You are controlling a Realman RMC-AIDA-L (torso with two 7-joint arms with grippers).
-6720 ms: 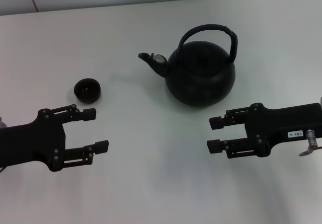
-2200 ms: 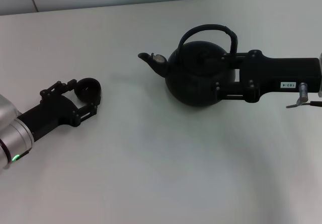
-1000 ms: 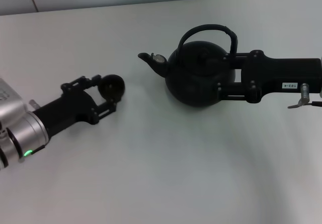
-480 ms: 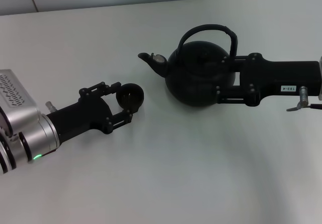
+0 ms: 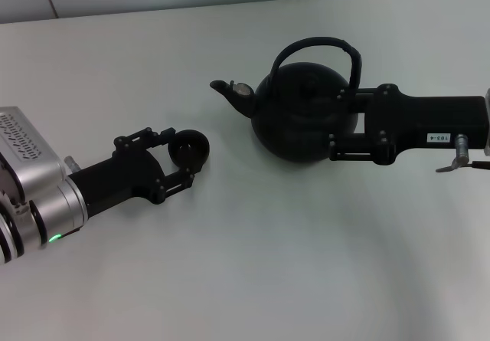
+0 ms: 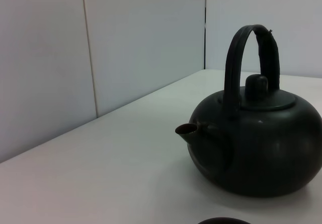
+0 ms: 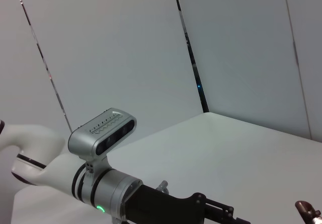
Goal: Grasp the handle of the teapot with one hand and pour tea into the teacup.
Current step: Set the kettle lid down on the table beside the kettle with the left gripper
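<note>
The work surface is a plain white, matte table (image 5: 253,264), bounded at the far side by pale panelled walls (image 6: 45,58) with thin vertical seams. The teapot (image 5: 302,119) stands upright on the table toward the robot's right, its spout (image 5: 230,90) directed toward the robot's left and its arched handle (image 5: 318,46) rising over the lid. The right gripper (image 5: 344,122) is positioned against the pot's right flank, below the crown of the handle; its fingertips are still parted but merge with the black body, so it cannot be told whether the hoop is captured. The teacup (image 5: 187,148) is held between the fingers (image 5: 170,135) of the left gripper (image 5: 181,157), clenched on it, near the spout but well apart from it and nearer the robot. Whether the cup rests on the table or is lifted clear cannot be determined. Several faults are judged possible. If the right gripper closes low on one side of the hoop, the heavy pot may swing or rotate when lifted, and the pour may start abruptly. If the fingers bear on the round body instead of the handle, slippage is likely. The cup is small against the spout; slight misalignment would put tea on the table or on the left gripper. A cup gripped off-centre may tilt under the stream.
</note>
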